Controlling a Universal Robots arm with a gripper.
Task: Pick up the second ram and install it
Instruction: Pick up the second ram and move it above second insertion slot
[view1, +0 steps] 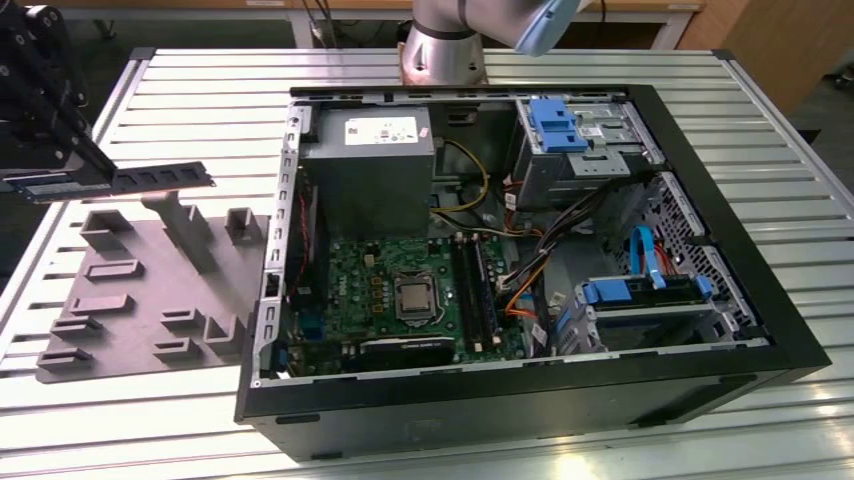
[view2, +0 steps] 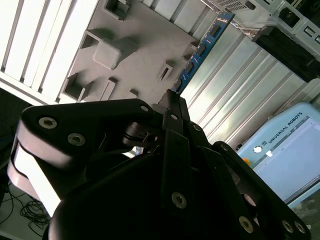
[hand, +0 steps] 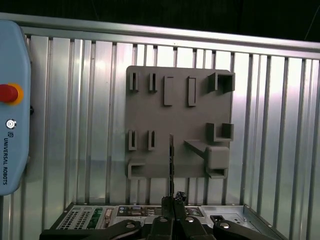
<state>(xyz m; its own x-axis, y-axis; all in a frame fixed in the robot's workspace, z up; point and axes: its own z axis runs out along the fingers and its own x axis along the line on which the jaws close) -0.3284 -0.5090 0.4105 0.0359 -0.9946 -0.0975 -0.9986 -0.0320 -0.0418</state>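
The gripper (view1: 80, 158) is seen at the exterior view's left, clamped on the second ram (view1: 140, 180), which is held in the air above the grey fixture plate (view1: 134, 300) and well apart from the open computer case (view1: 534, 405).

The grip is taken near the middle of the stick, so about as much of it overhangs the fingers on either side. In the second wrist view the fingers (view2: 176, 117) are seen closed together near the middle of the stick, with one half of the blue board (view2: 202, 52) running away from them. A swing or a knock could be expected to pivot the stick in so short a hold, and a tilted stick would then be badly lined up with the black motherboard slots (view1: 474, 285). The upright post (view1: 180, 225) of the fixture stands just beneath the stick and could be caught, as could the case wall (view1: 280, 200).

The stick is carried on edge, its broad face shown to the exterior view. Its long axis is kept roughly level, running across that view, with one end pointed towards the case. In the first wrist view it is seen edge-on as a thin line (hand: 171, 160).
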